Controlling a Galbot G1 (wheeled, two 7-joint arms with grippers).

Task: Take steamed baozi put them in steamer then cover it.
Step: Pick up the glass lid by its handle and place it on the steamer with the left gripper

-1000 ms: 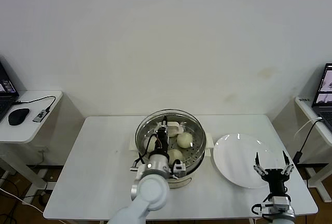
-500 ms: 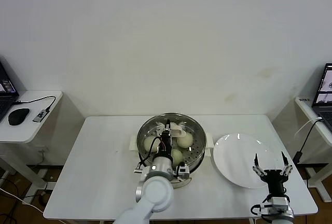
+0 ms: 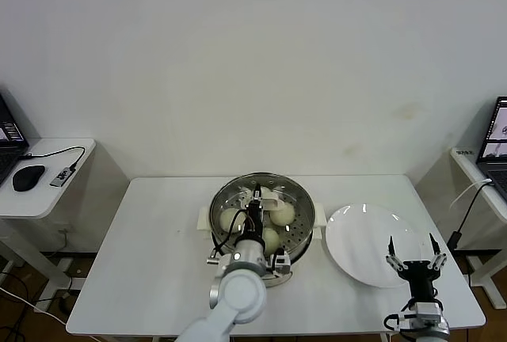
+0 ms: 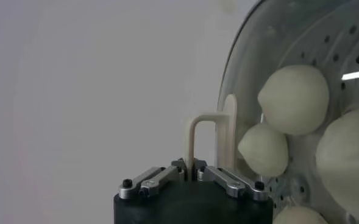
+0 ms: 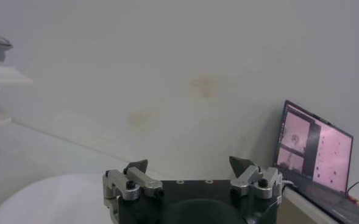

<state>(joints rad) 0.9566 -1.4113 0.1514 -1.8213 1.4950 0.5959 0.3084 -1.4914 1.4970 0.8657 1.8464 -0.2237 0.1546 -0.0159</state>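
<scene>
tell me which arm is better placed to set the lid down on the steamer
Left. Its end effector is shut on the lid's bar handle, holding the lid over the steamer and its baozi. The right end effector hangs open by the empty plate.

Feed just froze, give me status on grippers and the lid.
Left gripper shut on cover handle, cover over steamer. Baozi inside. Right gripper open, idle above plate. Nothing in the way.
</scene>
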